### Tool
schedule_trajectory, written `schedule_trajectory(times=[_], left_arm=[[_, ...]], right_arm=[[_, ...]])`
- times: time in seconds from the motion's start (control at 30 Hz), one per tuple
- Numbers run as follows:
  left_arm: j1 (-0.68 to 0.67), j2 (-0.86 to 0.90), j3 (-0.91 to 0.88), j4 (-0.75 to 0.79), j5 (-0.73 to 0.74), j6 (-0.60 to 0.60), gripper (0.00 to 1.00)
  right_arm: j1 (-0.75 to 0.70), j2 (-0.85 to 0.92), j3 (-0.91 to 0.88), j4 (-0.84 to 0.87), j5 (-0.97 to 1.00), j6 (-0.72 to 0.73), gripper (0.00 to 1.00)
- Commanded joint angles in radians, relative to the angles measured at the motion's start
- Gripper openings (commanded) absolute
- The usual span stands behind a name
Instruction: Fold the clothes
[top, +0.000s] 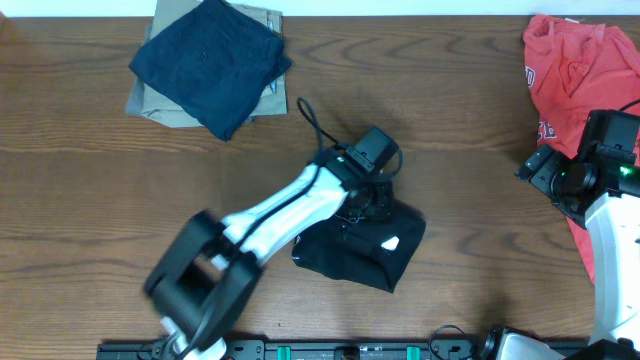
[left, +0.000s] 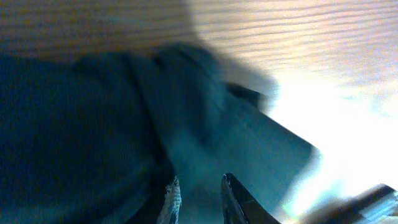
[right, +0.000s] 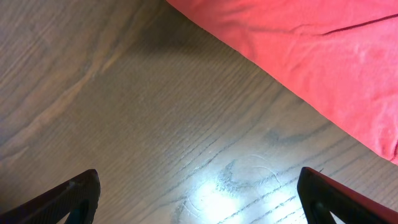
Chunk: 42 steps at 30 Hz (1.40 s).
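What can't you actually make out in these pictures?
Overhead: the left arm covers the left gripper, hiding any hold on the black T-shirt.
Left wrist: blur smears everything around the fingers.
Overhead: the red garment is cut by the frame edge and the right arm.

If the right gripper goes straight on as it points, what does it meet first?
Probably the wooden table; the right gripper is open over it, and the red garment lies beside its line.
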Motion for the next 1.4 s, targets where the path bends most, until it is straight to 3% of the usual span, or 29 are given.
schedule_trajectory(times=[0.0,0.13,0.37,0.7,0.9,1.0,1.37], left_arm=[[0.009,-0.163,-0.002,-0.056,-0.06,0.043,0.25],[0.032,-0.235,-0.002,-0.145,-0.107,0.072,0.26],[0.062,-0.212,-0.045,-0.312,-0.126,0.072,0.26],[0.126,-0.186,-0.282,-0.304,-0.133,0.056,0.25],[0.153,-0.186,-0.429,-0.179,-0.136,0.056,0.25],[0.151,-0.19,-0.433,-0.189,-0.136,0.056,0.06],[0.151,-0.399,-0.281,-0.307,-0.123,0.057,0.06]], right_arm=[[-0.005,-0.009,0.005,0.0,0.0,-0.006,0.99],[-0.005,-0.009,0.005,0.0,0.0,-0.006,0.99],[-0.005,-0.009,0.005,0.0,0.0,-0.006,0.99],[-0.005,-0.009,0.005,0.0,0.0,-0.006,0.99],[-0.005,-0.009,0.005,0.0,0.0,-0.006,0.99],[-0.005,-0.009,0.005,0.0,0.0,-0.006,0.99],[-0.005,-0.009,0.005,0.0,0.0,-0.006,0.99]])
